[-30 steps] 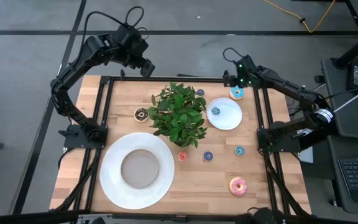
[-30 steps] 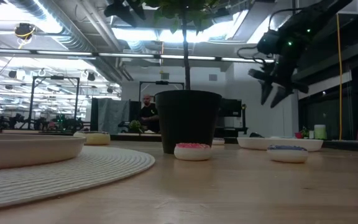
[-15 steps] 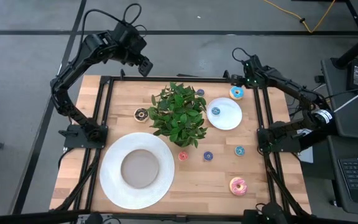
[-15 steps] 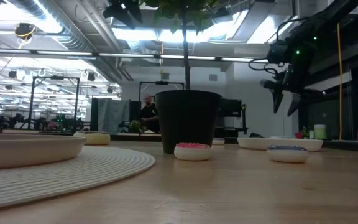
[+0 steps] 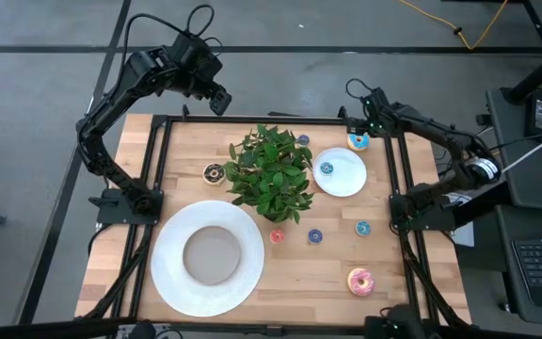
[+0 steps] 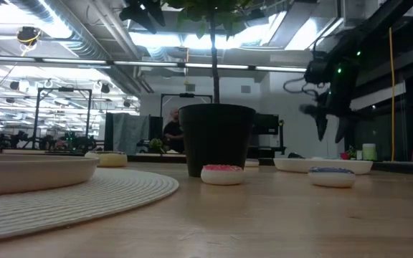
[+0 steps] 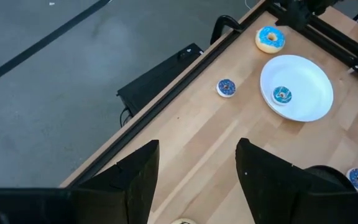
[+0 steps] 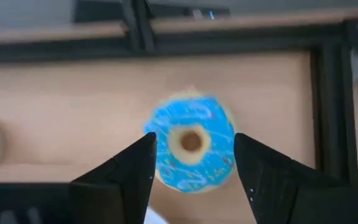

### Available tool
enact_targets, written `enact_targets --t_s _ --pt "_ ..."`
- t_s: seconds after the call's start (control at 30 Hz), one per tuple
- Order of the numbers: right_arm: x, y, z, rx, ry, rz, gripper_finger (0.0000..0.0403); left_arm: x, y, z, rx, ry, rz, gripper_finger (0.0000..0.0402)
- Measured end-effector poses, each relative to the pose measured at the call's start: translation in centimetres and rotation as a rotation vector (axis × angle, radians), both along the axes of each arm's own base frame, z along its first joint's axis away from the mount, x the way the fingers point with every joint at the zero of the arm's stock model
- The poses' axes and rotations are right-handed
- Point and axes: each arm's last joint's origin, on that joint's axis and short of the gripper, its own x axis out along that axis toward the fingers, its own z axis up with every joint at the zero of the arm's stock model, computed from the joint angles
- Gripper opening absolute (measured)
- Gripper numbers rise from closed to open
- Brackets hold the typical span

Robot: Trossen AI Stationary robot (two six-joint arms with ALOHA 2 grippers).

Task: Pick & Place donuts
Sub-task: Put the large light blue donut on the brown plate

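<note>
The light-blue-frosted donut (image 5: 358,141) (image 8: 190,151) lies flat near the table's far right corner. My right gripper (image 5: 366,121) (image 8: 191,171) (image 6: 331,127) hangs above it, open and pointing down, one finger standing on either side without touching. The pink donut (image 5: 359,280) sits near the near right corner, and the chocolate donut (image 5: 214,172) is left of the plant. Tiny donuts lie loose on the wood (image 5: 303,140) (image 5: 278,235) (image 5: 315,236) (image 5: 362,227), and one rests on the small white plate (image 5: 326,169). My left gripper (image 5: 217,100) (image 7: 194,180) waits open above the far left edge.
A potted plant (image 5: 271,172) stands mid-table. The small white plate (image 5: 349,179) sits to its right and a large white plate (image 5: 172,273) on the near left. A black frame rail (image 5: 401,169) runs along the right edge. Bare wood lies between the tiny donuts and the pink donut.
My right gripper has come down toward the light-blue donut, shifting a little toward the table's right edge and tipping until its fingers point more steeply down.
</note>
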Motion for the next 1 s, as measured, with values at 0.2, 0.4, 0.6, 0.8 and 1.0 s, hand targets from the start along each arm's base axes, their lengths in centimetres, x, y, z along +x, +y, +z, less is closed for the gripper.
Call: enact_targets --t_s 0.2,0.4,0.6,0.8,1.0 --pt "0.2 -0.4 -1.7 0.074 0.044 0.003 0.021 0.0 0.0 0.0 0.0 0.0 0.0 0.0205" --pt "0.3 -0.6 -1.6 0.05 0.035 -0.025 0.0213 0.0 0.0 0.0 0.005 0.004 -0.006 0.0205" --pt "0.3 -0.6 -1.6 0.046 0.039 -0.033 0.0213 0.0 0.0 0.0 0.007 0.007 -0.013 0.0205" --pt "0.3 -0.4 -1.6 0.055 0.045 -0.03 0.0213 0.0 0.0 0.0 0.003 0.004 -0.019 0.0205" --pt "0.5 0.2 -1.7 0.094 0.061 -0.036 0.0213 0.1 -0.1 0.0 0.002 0.003 -0.044 0.0205"
